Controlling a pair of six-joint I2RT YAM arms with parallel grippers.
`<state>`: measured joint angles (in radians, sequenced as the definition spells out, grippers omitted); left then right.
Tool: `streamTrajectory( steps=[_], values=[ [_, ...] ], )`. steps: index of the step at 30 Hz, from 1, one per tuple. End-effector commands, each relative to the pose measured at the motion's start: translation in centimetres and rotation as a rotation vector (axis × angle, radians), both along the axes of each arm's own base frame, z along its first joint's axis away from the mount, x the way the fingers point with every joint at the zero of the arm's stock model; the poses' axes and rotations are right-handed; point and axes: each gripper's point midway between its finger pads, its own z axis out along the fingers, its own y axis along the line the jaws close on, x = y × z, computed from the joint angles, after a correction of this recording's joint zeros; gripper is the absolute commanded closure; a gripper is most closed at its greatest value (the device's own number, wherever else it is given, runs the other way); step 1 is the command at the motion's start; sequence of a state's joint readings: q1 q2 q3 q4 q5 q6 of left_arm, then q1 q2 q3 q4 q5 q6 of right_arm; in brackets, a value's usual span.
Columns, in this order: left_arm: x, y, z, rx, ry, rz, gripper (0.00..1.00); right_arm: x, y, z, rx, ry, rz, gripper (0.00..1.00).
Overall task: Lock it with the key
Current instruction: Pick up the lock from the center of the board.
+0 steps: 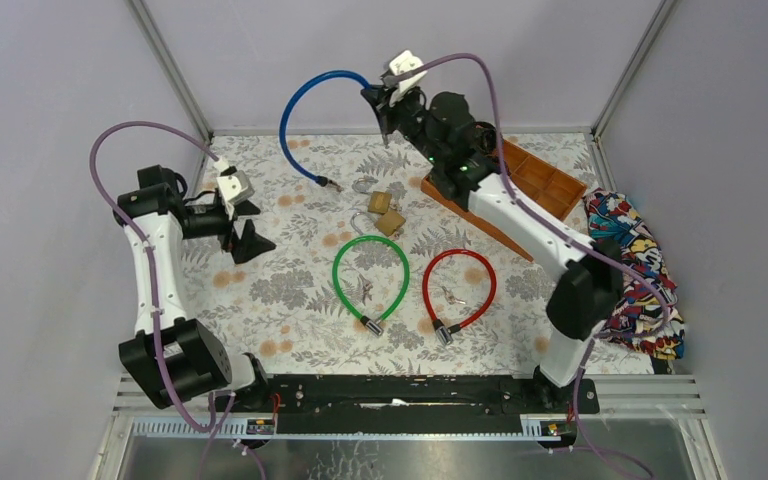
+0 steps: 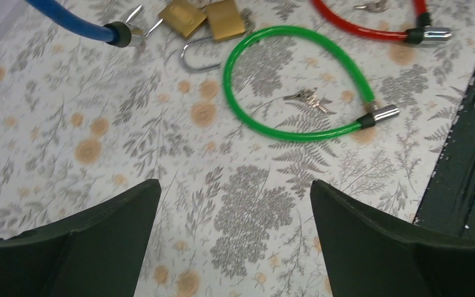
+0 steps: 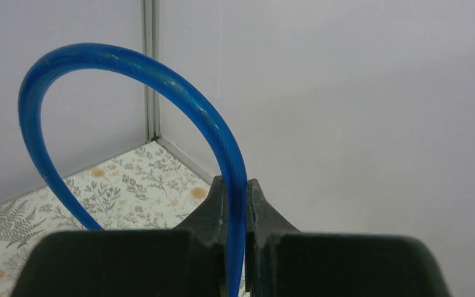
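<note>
Clamping the blue cable lock [image 3: 93, 54] between closed jaws, the right arm [image 1: 520, 215] stretches high toward the back wall. We cannot see the gripped end, hidden below the jaws. Its free end hangs near the padlocks [image 1: 385, 212]. The left arm [image 1: 155, 260] hovers well above the worktop [image 1: 290, 290], jaws apart. Keys [image 2: 306, 97] lie inside the green loop [image 2: 290, 30].

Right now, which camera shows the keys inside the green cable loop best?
Left wrist: the keys lie close and sharp inside the green cable. The top external shows them only as a tiny glint; the right wrist shows none, just blue cable.
</note>
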<state>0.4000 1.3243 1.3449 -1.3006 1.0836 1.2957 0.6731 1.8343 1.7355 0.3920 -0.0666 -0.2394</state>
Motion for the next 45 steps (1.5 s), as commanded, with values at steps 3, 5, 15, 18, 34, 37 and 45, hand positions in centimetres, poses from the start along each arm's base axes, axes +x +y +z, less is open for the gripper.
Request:
streamTrajectory(
  steps=[3, 5, 15, 18, 34, 37, 45],
  values=[
    [-2.3, -4.2, 1.8, -0.149, -0.15, -0.185, 0.01, -5.3, -5.4, 10.9, 0.141, -0.129, -0.048, 1.0],
    [-2.4, -5.4, 2.4, -0.162, -0.163, -0.233, 0.01, -5.8, -6.6, 11.9, 0.161, -0.102, -0.081, 1.0],
    [3.1, -6.6, 6.0, -0.163, -0.121, -0.102, 0.01, -9.9, -9.8, 15.1, 0.199, -0.083, -0.082, 1.0],
    [4.6, -7.1, 5.9, -0.053, -0.192, -0.079, 0.01, -9.7, -11.4, 15.0, 0.173, -0.082, -0.157, 1.0],
    [-3.6, -17.6, 6.0, -0.402, -0.259, -0.019, 0.01, -10.4, -13.8, 11.4, 0.164, 0.022, -0.241, 1.0],
    [-1.4, -16.5, 4.5, -0.409, -0.238, 0.139, 0.01, -11.0, -13.4, 11.2, 0.204, 0.064, -0.208, 1.0],
    [-2.7, -16.0, 1.3, -0.31, -0.323, 0.068, 0.09, -12.6, -13.0, 11.9, 0.241, 0.101, -0.141, 1.0]
  ],
)
